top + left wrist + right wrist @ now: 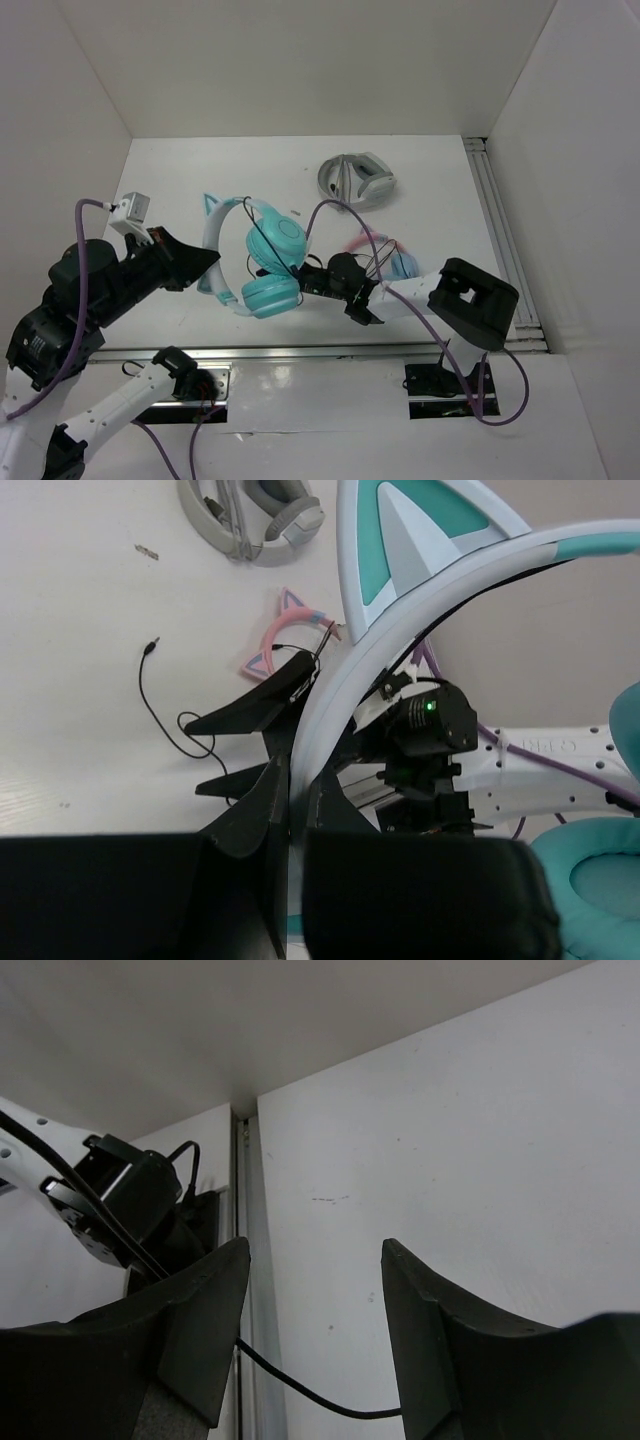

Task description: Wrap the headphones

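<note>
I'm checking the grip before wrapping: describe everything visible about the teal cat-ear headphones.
The teal plastic-looking over-ear headphones have two padded cups, a pale blue-white headband and two pointed cat ears. They appear raised off the white table, tilted, headband clamped in the shut left gripper. Their thin black cable hangs in the air.

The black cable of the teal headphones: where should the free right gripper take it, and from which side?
Probably the loose stretch just behind the plug, coming in level from the side: there the cable hangs slack in the air, apart from the pink headphones, and away from the headband clamped in the left gripper.
</note>
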Robot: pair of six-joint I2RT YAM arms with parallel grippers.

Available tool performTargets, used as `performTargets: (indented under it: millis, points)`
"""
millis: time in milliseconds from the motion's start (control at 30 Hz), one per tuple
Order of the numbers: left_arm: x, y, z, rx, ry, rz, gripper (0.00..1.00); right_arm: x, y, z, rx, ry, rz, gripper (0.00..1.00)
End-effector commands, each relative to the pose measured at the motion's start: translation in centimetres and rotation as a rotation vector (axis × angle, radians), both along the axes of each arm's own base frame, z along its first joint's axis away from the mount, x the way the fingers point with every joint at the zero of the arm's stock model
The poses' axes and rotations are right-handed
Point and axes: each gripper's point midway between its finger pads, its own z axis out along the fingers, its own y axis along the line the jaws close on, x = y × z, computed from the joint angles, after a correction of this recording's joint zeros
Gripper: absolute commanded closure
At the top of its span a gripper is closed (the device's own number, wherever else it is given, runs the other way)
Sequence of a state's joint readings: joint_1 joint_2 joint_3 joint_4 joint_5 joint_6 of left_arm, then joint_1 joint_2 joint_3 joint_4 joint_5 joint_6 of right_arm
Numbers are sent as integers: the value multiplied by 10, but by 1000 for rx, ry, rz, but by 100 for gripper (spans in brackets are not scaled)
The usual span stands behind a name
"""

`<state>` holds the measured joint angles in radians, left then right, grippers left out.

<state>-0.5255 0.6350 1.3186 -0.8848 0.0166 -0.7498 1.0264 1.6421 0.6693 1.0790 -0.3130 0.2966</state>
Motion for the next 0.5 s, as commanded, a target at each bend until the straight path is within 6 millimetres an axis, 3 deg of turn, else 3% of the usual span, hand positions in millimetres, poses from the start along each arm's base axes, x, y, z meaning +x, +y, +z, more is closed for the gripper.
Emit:
performTargets:
  millis: [0, 267, 467]
  points:
    - [9, 3, 43, -156, -108, 72, 100, -8, 11, 36, 135, -47, 36, 38]
    - [13, 34, 49, -180, -139, 243, 100, -20, 29, 25, 161, -18, 92, 36]
    - [26, 52, 55, -142, -145, 365, 100, -50, 47, 18, 176, -2, 181, 36]
